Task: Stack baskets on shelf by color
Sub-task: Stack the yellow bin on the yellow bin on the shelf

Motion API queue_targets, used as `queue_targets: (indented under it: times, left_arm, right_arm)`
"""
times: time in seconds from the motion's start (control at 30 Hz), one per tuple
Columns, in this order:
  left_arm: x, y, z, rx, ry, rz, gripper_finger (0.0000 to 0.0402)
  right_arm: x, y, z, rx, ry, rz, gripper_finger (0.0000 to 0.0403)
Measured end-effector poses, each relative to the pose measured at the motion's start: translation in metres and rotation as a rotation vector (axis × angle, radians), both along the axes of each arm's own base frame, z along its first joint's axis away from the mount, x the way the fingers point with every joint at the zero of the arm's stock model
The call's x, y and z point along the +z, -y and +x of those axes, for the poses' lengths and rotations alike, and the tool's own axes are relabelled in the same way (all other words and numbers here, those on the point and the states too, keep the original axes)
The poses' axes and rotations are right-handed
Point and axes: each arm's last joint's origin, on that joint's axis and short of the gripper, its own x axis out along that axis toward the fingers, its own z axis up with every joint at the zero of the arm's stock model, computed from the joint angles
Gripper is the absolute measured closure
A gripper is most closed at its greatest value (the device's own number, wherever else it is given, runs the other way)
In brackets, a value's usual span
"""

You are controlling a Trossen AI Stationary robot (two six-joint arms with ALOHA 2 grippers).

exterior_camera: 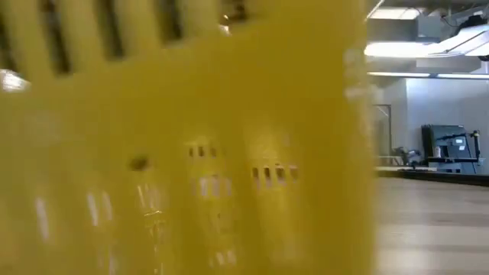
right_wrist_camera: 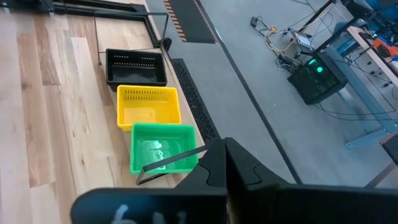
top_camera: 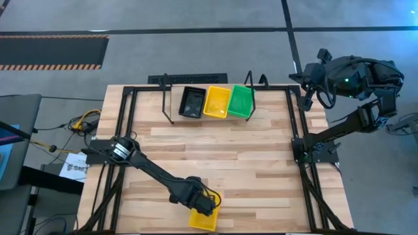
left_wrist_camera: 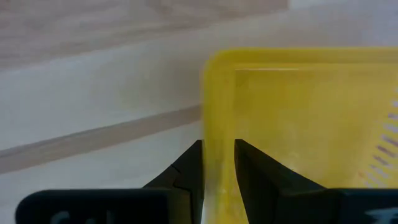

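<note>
A yellow basket (top_camera: 204, 220) is at the table's near edge and fills the low view (exterior_camera: 183, 153) as a blur. My left gripper (top_camera: 205, 205) points down over it, part open around one wall (left_wrist_camera: 219, 144). On the shelf (top_camera: 167, 98) at the far edge, a black basket (top_camera: 192, 102), a yellow basket (top_camera: 217, 102) and a green basket (top_camera: 240, 101) stand side by side on their bottoms, also in the right wrist view (right_wrist_camera: 148, 106). My right gripper (right_wrist_camera: 221, 146) is shut on nothing, raised off the table's far right corner (top_camera: 307, 87). My left gripper straddles one side wall of the yellow basket (left_wrist_camera: 217, 118). One finger (left_wrist_camera: 186, 171) is outside the basket and the other finger (left_wrist_camera: 255, 168) is inside it. The fingers come from above, pointing down. Whether the basket's bottom is on the table, I cannot tell.
Bare wood (top_camera: 222, 150) lies between the shelf and the near edge. Black frame rails (top_camera: 297, 130) run along the table's left and right sides. Cables and a paper (top_camera: 75, 160) lie on the floor left of the table.
</note>
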Motion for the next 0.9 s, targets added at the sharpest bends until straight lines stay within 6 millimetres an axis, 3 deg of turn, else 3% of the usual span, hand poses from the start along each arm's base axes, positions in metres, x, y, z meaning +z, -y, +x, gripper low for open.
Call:
queue_targets:
  times: [0.1,0.23,0.37,0.47,0.67,0.8,0.9]
  left_arm:
    - [-0.002,0.0,0.003,-0.012,0.009,-0.022,0.0338]
    - [0.005,-0.006,0.004,-0.034,0.03,-0.001,0.0391]
    - [0.027,-0.023,0.004,-0.042,0.027,0.061,0.04]
    - [0.052,-0.041,0.0,-0.053,0.013,0.157,0.0401]
    - [0.128,-0.094,-0.029,0.038,-0.021,0.44,0.0401]
    - [0.172,-0.134,-0.047,0.064,0.102,0.588,0.0401]
    - [0.195,-0.168,-0.058,0.065,0.128,0.681,0.0401]
  right_arm:
    - [0.0,0.0,0.0,0.002,-0.002,-0.002,0.0397]
    - [0.0,0.0,0.0,0.001,-0.002,-0.002,0.0397]
    - [0.0,0.0,0.0,0.001,-0.002,-0.001,0.0397]
    - [0.0,0.0,0.0,0.0,0.0,0.0,0.0397]
    - [0.0,0.0,0.0,0.0,0.0,0.001,0.0398]
    - [0.0,0.0,0.0,-0.001,0.0,0.001,0.0398]
    - [0.0,0.0,0.0,-0.003,0.002,0.002,0.0398]
